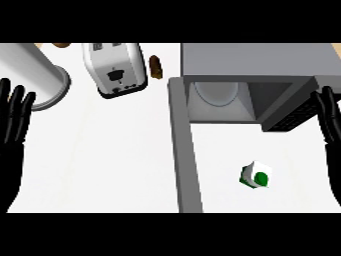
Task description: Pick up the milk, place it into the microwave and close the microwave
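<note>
The milk (257,175) is a small white carton with a green label, standing on the white counter in front of the microwave. The grey microwave (261,62) sits at the back right with its inside showing a pale round plate (217,92). Its door (185,145) is swung wide open and runs as a long grey bar toward the counter's front. My right hand (340,130) stands open, fingers up, at the right edge, to the right of the milk and apart from it. At the left edge my left hand (3,120) rests open, fingers up.
A silver toaster (114,67) stands at the back centre-left. A large white cylinder (27,72) stands at the back left. A small brown bottle (156,67) is between the toaster and the microwave. The open door splits the counter into left and right parts.
</note>
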Tool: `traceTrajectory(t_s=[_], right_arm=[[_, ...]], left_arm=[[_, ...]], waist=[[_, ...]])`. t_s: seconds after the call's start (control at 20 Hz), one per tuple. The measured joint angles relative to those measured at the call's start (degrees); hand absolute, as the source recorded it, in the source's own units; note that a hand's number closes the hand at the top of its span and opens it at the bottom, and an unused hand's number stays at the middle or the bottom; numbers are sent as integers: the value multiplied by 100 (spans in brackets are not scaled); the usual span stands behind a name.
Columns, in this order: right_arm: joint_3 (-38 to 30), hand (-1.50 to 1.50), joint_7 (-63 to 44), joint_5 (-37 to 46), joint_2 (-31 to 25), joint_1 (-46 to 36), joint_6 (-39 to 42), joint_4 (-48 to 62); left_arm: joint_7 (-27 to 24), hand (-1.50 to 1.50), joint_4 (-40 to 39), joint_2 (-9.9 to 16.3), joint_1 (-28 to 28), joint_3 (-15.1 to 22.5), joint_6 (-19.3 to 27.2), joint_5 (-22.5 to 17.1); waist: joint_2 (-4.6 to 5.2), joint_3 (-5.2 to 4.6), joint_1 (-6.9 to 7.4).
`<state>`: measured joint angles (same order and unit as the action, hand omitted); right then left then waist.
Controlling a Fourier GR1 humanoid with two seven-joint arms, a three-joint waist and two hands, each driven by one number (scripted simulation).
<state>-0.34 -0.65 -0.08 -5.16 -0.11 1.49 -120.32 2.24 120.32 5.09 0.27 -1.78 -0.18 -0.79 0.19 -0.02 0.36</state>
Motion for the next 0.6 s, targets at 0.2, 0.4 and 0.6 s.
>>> traceTrajectory(t_s=[0.2, 0.4, 0.6], right_arm=[[486, -150, 23, 512, 278, 211, -506, -151], [1482, -150, -149, 738, 424, 382, -1170, -277], [2415, -150, -352, 722, 480, 526, -1634, -368]], left_arm=[[152, -150, 238, -32, 67, 71, 79, 176], [357, -150, 323, -106, 156, -20, 108, -45], [488, -150, 526, -237, 520, -72, 57, -422]], waist=[[-18, 1, -20], [-25, -1, 3], [-31, -1, 8]])
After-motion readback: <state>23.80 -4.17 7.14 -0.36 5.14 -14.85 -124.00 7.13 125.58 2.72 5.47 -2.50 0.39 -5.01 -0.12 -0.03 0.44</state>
